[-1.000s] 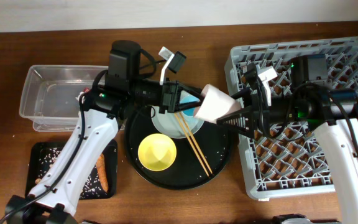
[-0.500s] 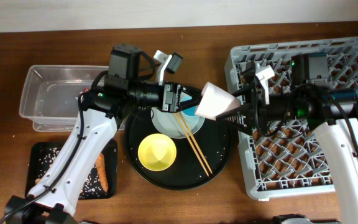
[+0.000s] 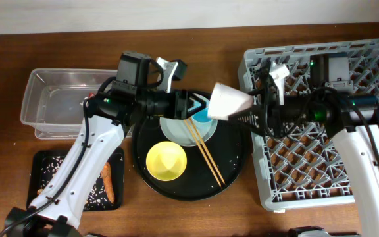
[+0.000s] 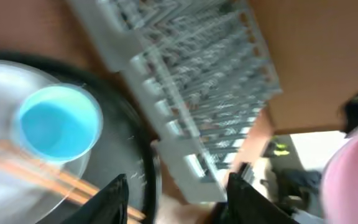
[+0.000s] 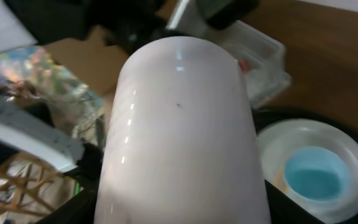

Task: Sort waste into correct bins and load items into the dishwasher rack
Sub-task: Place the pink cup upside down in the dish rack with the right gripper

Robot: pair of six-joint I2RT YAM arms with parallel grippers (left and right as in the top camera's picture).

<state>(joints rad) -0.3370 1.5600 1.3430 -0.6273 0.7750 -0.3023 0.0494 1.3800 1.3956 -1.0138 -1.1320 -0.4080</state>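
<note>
My right gripper [image 3: 252, 113] is shut on the pink cup [image 3: 227, 102], held on its side in the air between the round tray and the grey dishwasher rack [image 3: 374, 191]; the cup fills the right wrist view [image 5: 182, 124]. My left gripper [image 3: 193, 104] is open and empty above the pale plate [image 3: 176, 130], which carries the blue cup [image 3: 202, 116] and the chopsticks [image 3: 206, 155]. The yellow bowl [image 3: 166, 161] lies in front of the plate. In the left wrist view I see the blue cup [image 4: 58, 121], chopsticks [image 4: 42, 180] and rack [image 4: 197, 93]. An orange carrot piece [image 3: 109, 184] lies in the small black tray [image 3: 45, 161] among rice grains.
The plate, blue cup, bowl and chopsticks sit on a large round black tray [image 3: 235, 178]. A clear plastic tub [image 3: 41, 99] stands at the far left, behind the small black tray. The rack takes up the right side of the table.
My right gripper has moved the pink cup slightly away from the table's front. My left gripper has let go and drawn back a little to the left.
</note>
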